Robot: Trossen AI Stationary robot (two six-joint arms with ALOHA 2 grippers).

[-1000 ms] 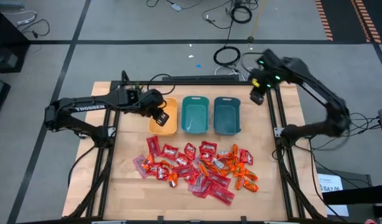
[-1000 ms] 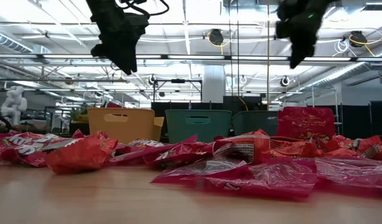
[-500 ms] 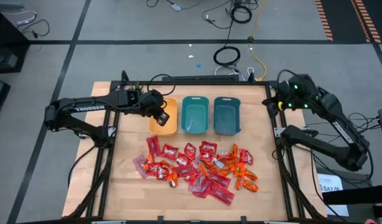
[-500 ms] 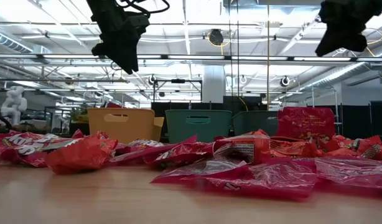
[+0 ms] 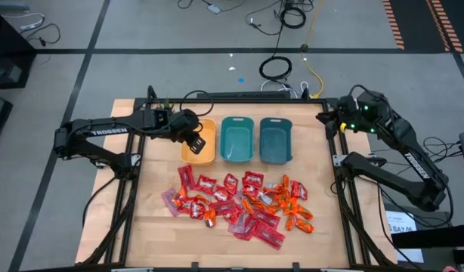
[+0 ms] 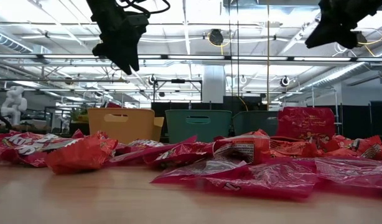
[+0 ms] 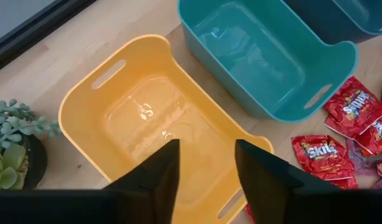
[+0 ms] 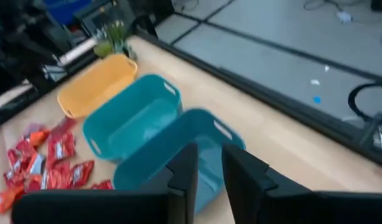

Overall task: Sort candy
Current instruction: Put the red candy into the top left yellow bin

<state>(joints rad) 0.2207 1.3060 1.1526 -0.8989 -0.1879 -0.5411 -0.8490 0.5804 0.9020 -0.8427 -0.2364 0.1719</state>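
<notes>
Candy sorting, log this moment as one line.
left claw: open over yellow bin, empty | right claw: empty, at table's far right edge | candy: piled, unsorted

We see a pale wooden surface (image 5: pixel 153 227) with a light grain. On it stand three bins: a yellow bin (image 5: pixel 199 142), plain and glossy inside, and two teal bins (image 5: pixel 237 139), also plain. The candy (image 5: pixel 239 202) forms a red mass; the squarish packets (image 7: pixel 354 107) are bright red with white lettering and small multicoloured dots, the longer packets (image 5: pixel 268 236) are pinkish red, and the small pieces (image 5: pixel 298 219) are orange. Both arms are black; the left arm (image 5: pixel 103 132) carries white lettering, and the right arm (image 5: pixel 368 113) shows small green lights. The fingers (image 7: pixel 160 177) are matte black. A small plant (image 7: pixel 13 146) has grey-green leaves. The floor (image 5: pixel 141 30) is grey with darker lines.
</notes>
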